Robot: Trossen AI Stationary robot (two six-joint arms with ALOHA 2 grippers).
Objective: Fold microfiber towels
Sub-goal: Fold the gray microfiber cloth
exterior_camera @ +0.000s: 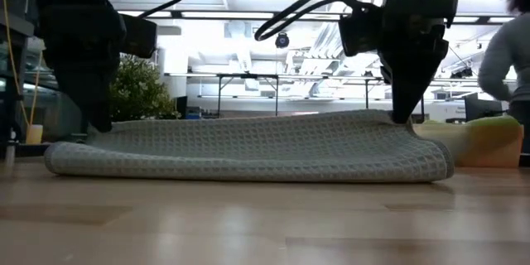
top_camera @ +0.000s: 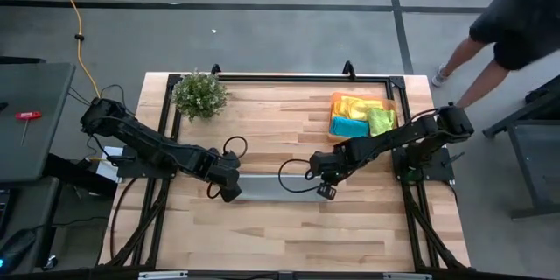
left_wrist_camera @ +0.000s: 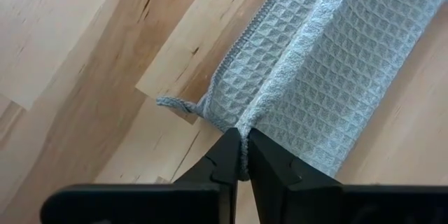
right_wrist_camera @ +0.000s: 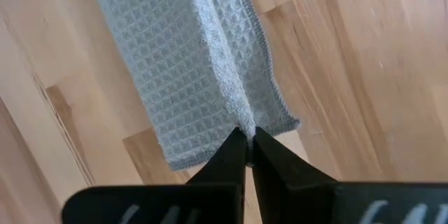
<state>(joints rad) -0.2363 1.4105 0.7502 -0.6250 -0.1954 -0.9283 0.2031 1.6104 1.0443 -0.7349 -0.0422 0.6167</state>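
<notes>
A pale grey-blue microfiber towel (top_camera: 276,185) lies as a long folded strip on the wooden table, its lower layer flat on the boards. My left gripper (top_camera: 229,191) is shut on its left end and my right gripper (top_camera: 325,190) on its right end. Both point steeply down. The low view shows the strip's lower layer resting on the table between the two grippers. Yellow, teal and lime towels (top_camera: 360,115) sit piled on the orange tray (top_camera: 336,98) at the far right. My left gripper pinches the upper layer's edge (left_wrist_camera: 242,131) at the towel's left end between its two fingers, coming from above. A loose corner (left_wrist_camera: 171,103) sticks out beside it. The towel's upper layer is held up off the table. My right gripper pinches the upper layer's edge (right_wrist_camera: 246,124) at the towel's right end between its two fingers, from above. The hemmed corner (right_wrist_camera: 287,122) lies beside the fingers. The upper edge stands a little raised, while the lower layer lies on the table.
A small green plant (top_camera: 199,94) stands at the far left of the table. A person (top_camera: 512,17) stands beyond the table's far right corner. Bare boards stretch along the near side of the strip.
</notes>
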